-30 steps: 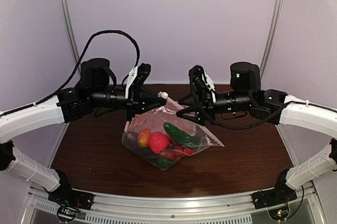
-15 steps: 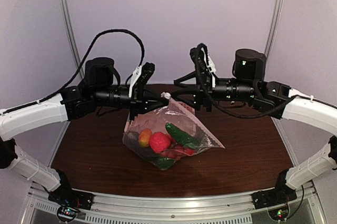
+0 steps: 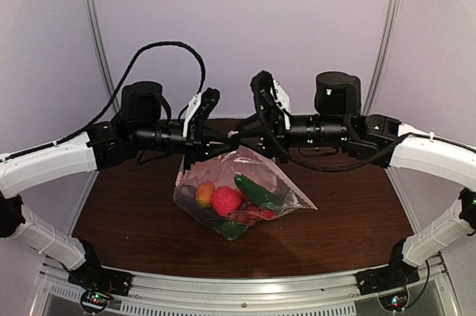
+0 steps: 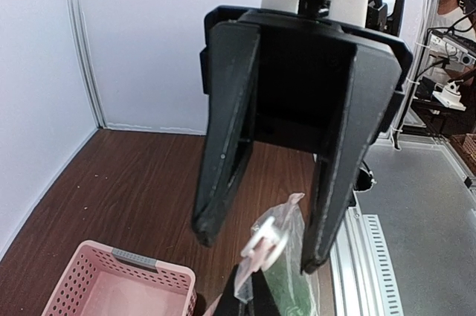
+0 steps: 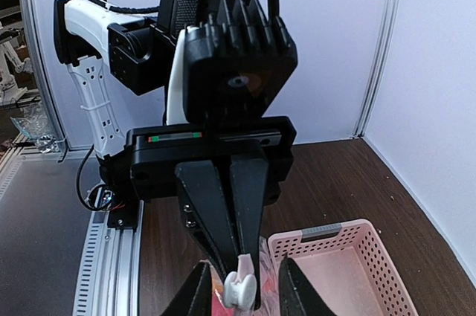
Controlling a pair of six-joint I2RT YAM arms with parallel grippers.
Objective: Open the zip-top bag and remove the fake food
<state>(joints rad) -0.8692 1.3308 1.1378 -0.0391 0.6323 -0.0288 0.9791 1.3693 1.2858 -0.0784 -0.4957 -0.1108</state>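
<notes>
The zip-top bag (image 3: 256, 161) hangs by its top corner, its bottom resting on the table, with the fake food inside: a red fruit (image 3: 224, 200), a green cucumber (image 3: 255, 191) and an orange piece (image 3: 204, 194). My left gripper (image 3: 227, 137) is shut on the bag's top corner just under the white zip slider (image 5: 239, 288). My right gripper (image 3: 243, 136) faces it, open, with its fingers either side of the slider (image 4: 266, 245) and not touching it. The left gripper's shut fingers (image 5: 249, 204) show in the right wrist view.
A pink perforated basket (image 4: 119, 286) stands on the brown table behind the bag, also in the right wrist view (image 5: 357, 264). White walls (image 3: 245, 26) close the back and sides. A metal rail (image 3: 238, 294) runs along the near edge.
My right gripper has risen from the bag's upper right side and moved left to the slider at the left gripper. The left gripper and bag have barely moved.
</notes>
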